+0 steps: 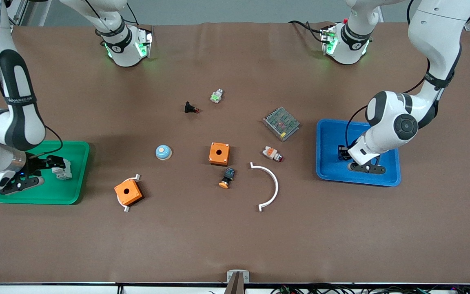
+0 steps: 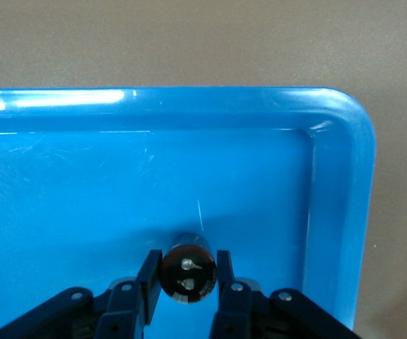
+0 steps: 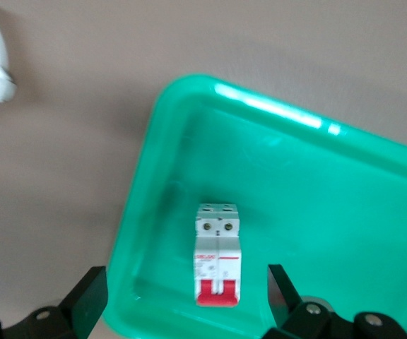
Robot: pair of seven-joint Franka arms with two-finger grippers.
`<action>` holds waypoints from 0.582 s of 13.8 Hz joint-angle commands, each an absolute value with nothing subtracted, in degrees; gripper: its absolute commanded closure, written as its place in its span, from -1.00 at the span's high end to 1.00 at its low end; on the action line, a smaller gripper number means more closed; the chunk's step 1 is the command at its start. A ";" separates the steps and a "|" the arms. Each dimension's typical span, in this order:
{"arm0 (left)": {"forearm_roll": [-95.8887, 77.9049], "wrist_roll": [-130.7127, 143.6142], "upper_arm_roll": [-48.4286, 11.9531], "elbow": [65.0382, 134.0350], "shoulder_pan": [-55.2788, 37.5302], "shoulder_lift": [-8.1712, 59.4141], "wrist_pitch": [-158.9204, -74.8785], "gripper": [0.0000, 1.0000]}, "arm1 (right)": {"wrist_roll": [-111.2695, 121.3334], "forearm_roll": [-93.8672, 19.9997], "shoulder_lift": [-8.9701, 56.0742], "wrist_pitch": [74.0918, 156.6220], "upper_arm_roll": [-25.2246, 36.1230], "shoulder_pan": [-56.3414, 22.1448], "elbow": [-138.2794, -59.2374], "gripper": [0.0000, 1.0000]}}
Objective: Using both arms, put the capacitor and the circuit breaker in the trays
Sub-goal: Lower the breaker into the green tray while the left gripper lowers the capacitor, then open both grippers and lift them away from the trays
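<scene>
We note the capacitor [image 2: 187,274] in the blue tray [image 2: 338,212] near a corner, between the left claw [image 2: 186,282] fingers, which sit narrowly spread beside it. The circuit breaker [image 3: 216,255] lies in the green tray [image 3: 189,127], free between the right claw's [image 3: 186,300] wide-open fingers.

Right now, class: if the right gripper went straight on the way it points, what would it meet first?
Probably the circuit breaker, lying in the green tray between the right gripper's open fingers; then the tray floor.
</scene>
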State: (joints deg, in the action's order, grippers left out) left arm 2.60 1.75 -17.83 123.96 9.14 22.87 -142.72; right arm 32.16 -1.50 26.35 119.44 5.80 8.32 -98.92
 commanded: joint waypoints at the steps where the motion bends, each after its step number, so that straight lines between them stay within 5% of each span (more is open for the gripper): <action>1: 4.74 1.84 -18.11 123.84 9.14 22.06 -143.17 0.13 | 27.18 -1.14 23.74 111.30 5.62 6.08 -93.71 1.00; 4: 4.75 2.11 -18.19 122.35 9.23 19.79 -142.82 0.92 | 20.86 -1.14 21.54 104.09 5.62 3.00 -89.75 1.00; 8: 4.75 2.81 -18.63 118.05 9.40 15.39 -142.30 1.00 | 6.11 -1.14 18.46 97.57 5.54 -4.20 -86.67 1.00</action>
State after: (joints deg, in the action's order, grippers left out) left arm 3.55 1.84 -18.05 119.22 9.02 18.75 -143.32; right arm 13.24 -1.52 20.09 100.09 5.41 -0.84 -87.75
